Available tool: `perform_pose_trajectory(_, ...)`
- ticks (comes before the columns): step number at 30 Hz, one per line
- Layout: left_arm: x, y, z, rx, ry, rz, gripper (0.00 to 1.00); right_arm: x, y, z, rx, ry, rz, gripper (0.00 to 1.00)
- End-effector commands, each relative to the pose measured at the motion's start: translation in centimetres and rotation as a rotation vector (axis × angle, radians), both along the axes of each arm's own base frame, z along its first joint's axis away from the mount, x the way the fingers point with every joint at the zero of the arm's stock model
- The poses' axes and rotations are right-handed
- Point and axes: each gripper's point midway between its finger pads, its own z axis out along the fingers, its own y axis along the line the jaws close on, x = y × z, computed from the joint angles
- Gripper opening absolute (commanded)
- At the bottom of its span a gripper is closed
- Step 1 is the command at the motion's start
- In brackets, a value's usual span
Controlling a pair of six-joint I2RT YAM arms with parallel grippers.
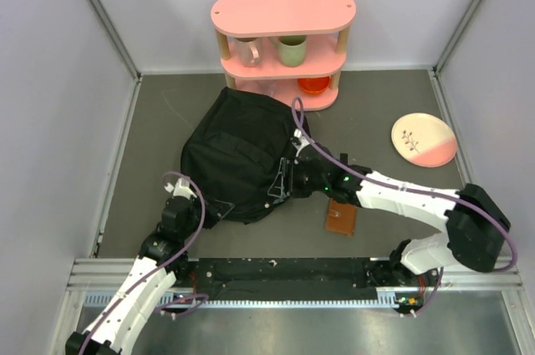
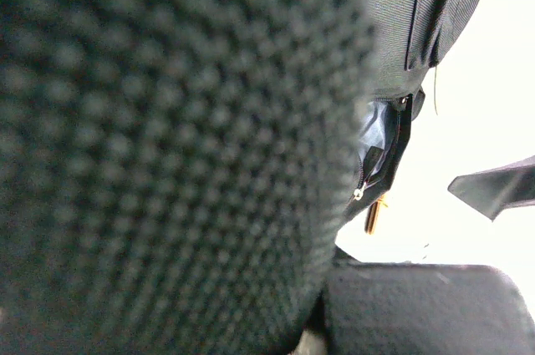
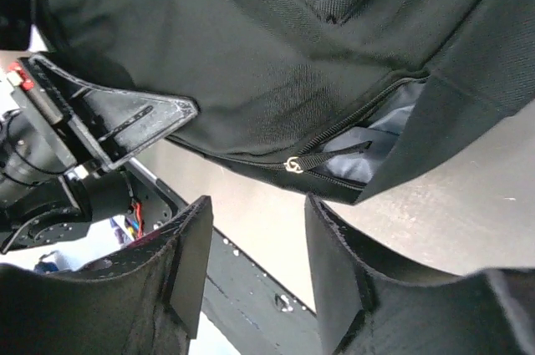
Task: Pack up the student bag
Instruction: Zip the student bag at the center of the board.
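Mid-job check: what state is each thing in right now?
Bag: zipper partly open, lining showing.
Left gripper: shut on the bag's edge.
Right gripper: open, empty, by the zipper.
Wallet: closed, outside the bag.
Plate: empty.
Mugs: upright on the shelf.

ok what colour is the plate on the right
The plate is cream with a pink segment and a dark sprig; top external view.

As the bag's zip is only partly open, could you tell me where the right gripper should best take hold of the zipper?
Take the slim pull tab at the zip's closed end on the student bag. It lies free just ahead of the open right gripper, so advance straight, jaws either side of it.
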Motion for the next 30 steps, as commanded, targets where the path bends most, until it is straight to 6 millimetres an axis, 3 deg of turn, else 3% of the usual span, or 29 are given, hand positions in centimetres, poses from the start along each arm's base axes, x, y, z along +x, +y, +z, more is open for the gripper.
perform_pose_trajectory(1,0.7,0.3,0.5,0.010,-0.059,0.016,0.00,-0.3,2.5,-1.4,0.036,0.117,-0.047,0.45)
perform_pose_trajectory(5,0.8,0.3,0.7,0.006,-0.062,0.016,0.00,0.4,2.1,-5.1,-0.040,0.170,-0.150,0.42)
perform_pose_trajectory(12,0.6,0.3,0.4,0.016,-0.054,0.007,0.00,1.0,2.4,-6.6,-0.041,0.179,-0.220,0.41)
perform_pose_trajectory(20,0.5,0.1,0.5,0.002,-0.058,0.001,0.00,1.6,2.6,-9.6,-0.094,0.235,-0.280,0.38)
perform_pose_trajectory(25,0.4,0.1,0.4,0.003,-0.055,0.001,0.00,1.3,2.6,-11.1,-0.105,0.277,-0.297,0.26)
perform_pose_trajectory(30,0.4,0.1,0.2,0.002,-0.049,0.001,0.00,1.0,2.5,-11.4,-0.106,0.286,-0.292,0.13)
